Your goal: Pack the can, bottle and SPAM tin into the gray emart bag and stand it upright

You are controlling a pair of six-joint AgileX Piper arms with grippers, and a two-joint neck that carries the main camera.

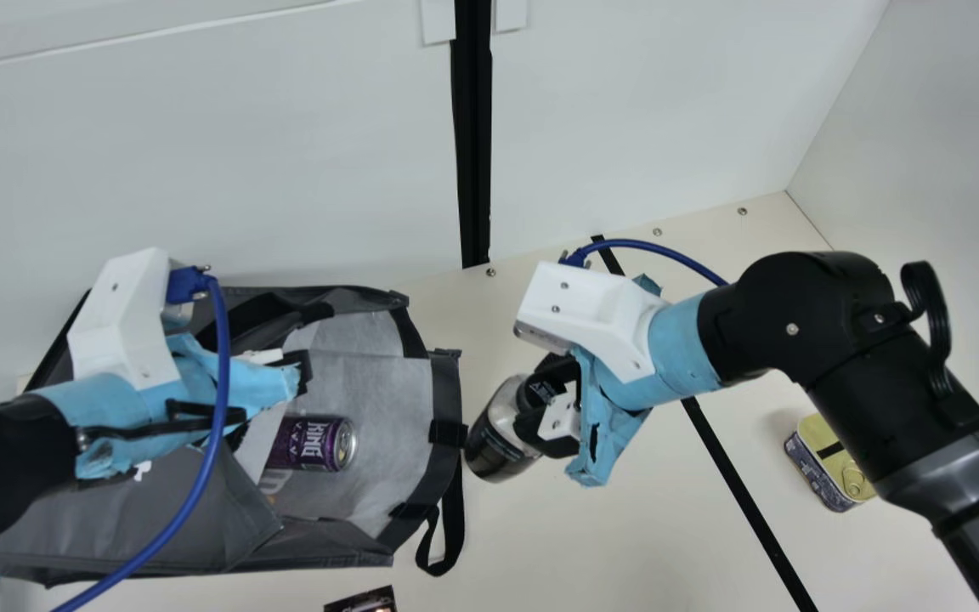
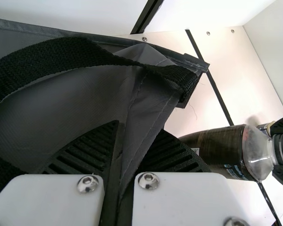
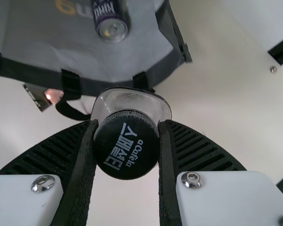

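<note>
Left gripper [image 2: 139,127] pinches emart bag [image 1: 447,382] fabric, can [image 1: 311,444] inside beyond its fingers, bottle [image 1: 496,446] slants base-first toward the mouth, cap end clamped in nearer right gripper [image 3: 128,123], SPAM tin [image 1: 829,463] well behind.

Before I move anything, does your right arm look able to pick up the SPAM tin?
Probably not as things stand: my right end effector is shut on the bottle. Once that is set down, the SPAM tin, out on the table, looks free to grasp.
</note>
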